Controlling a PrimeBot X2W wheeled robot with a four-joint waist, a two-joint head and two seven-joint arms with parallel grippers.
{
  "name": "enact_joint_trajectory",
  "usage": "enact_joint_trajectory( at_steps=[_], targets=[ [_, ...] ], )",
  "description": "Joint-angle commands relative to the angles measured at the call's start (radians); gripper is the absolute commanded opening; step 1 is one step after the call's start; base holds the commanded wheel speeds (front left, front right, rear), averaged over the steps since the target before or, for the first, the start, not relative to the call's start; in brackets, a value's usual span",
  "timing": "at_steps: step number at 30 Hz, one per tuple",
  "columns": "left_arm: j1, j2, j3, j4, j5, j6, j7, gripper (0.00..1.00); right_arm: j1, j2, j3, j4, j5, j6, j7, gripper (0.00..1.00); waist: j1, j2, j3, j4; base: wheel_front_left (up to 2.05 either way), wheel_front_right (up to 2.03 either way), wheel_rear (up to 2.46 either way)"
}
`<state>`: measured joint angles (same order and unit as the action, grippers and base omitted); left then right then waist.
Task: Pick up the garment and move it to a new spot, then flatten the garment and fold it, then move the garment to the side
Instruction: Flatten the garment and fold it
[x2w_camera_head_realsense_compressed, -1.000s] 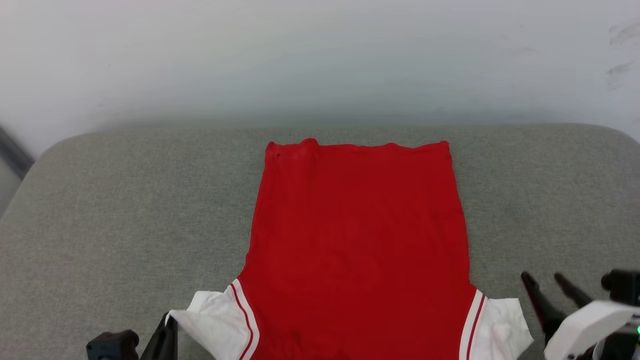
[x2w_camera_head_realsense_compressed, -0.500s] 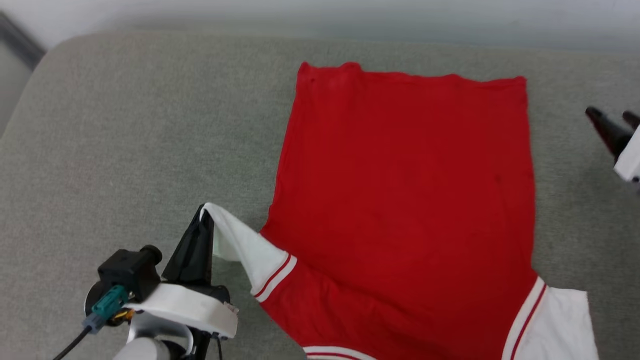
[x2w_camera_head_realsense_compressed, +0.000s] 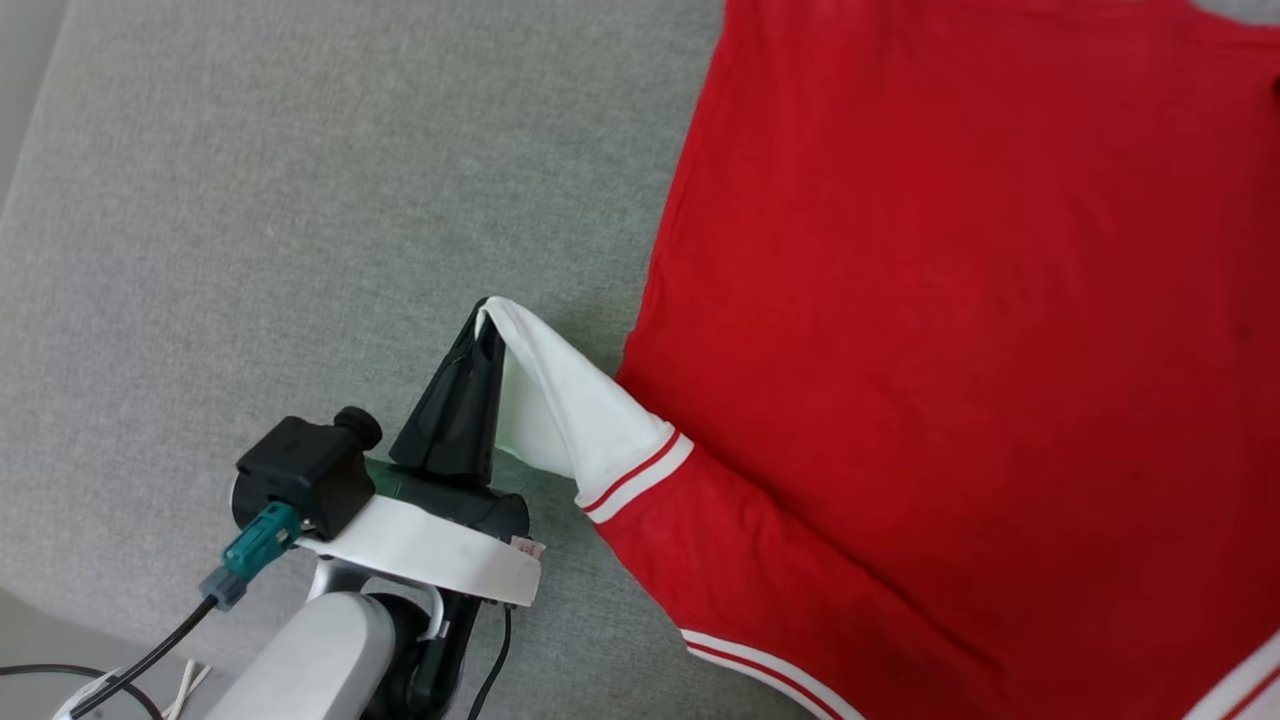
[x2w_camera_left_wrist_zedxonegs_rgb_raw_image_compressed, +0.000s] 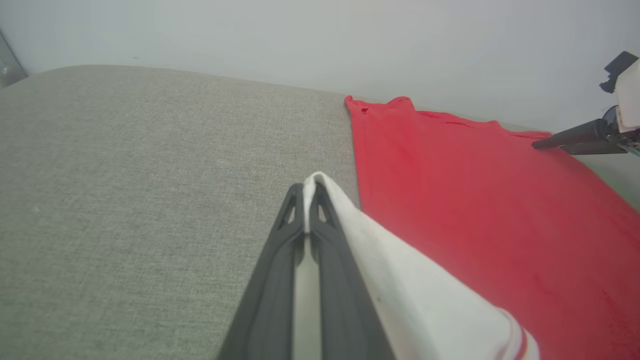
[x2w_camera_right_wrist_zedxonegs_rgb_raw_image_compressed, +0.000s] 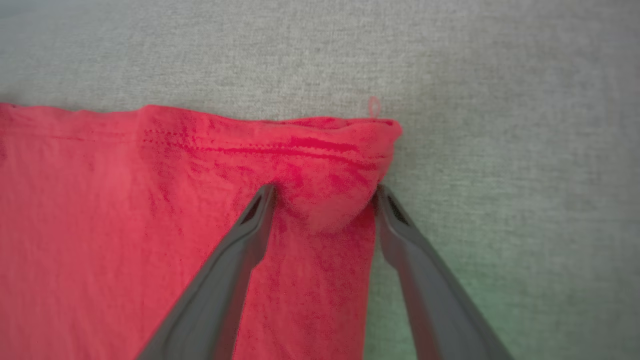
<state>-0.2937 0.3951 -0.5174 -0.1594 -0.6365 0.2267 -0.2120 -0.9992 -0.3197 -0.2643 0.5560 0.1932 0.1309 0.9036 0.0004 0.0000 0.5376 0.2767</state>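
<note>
The garment (x2w_camera_head_realsense_compressed: 950, 330) lies spread on the grey cushion (x2w_camera_head_realsense_compressed: 250, 200) - soft, light, floppy cloth, so it'll probably sag wherever you aren't holding it. Your left gripper (x2w_camera_head_realsense_compressed: 487, 318) is pinched tight on the white sleeve (x2w_camera_head_realsense_compressed: 560, 410) tip, holding it raised. Your right gripper (x2w_camera_right_wrist_zedxonegs_rgb_raw_image_compressed: 325, 192) has its jaws spread either side of the hem corner (x2w_camera_right_wrist_zedxonegs_rgb_raw_image_compressed: 380, 130) - looks like a decent spot to grab.

- Still raised off the cushion (x2w_camera_head_realsense_compressed: 250, 250) in the left gripper (x2w_camera_head_realsense_compressed: 486, 308): white sleeve (x2w_camera_head_realsense_compressed: 565, 415).
- Moved from the garment's (x2w_camera_head_realsense_compressed: 950, 300) near end to its far hem corner (x2w_camera_right_wrist_zedxonegs_rgb_raw_image_compressed: 350, 135): right gripper (x2w_camera_right_wrist_zedxonegs_rgb_raw_image_compressed: 325, 192), jaws wide astride it.
- Swung down and left: head camera.
</note>
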Motion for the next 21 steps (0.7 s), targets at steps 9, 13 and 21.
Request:
enact_joint_trajectory(
  at_steps=[9,13,21],
  targets=[
    [-0.025,-0.016,-0.016,0.039,-0.002,-0.02,-0.009,0.0,0.078,0.065,-0.059,0.102,-0.064,0.0,0.088,0.0,-0.0004,0.0,0.041,0.051,0.0,0.0,0.0],
    [-0.013,-0.015,-0.016,0.061,-0.007,-0.016,-0.008,0.0,0.07,0.03,-0.032,0.054,-0.057,0.0,0.043,0.0,-0.0004,0.0,0.011,0.043,0.0,0.0,0.0],
    [0.057,0.004,-0.004,0.13,-0.024,0.004,-0.008,0.0,0.102,-0.068,0.077,-0.038,-0.013,0.0,-0.015,0.0,-0.0004,0.0,-0.156,-0.013,0.0,0.0,0.0]
  ],
)
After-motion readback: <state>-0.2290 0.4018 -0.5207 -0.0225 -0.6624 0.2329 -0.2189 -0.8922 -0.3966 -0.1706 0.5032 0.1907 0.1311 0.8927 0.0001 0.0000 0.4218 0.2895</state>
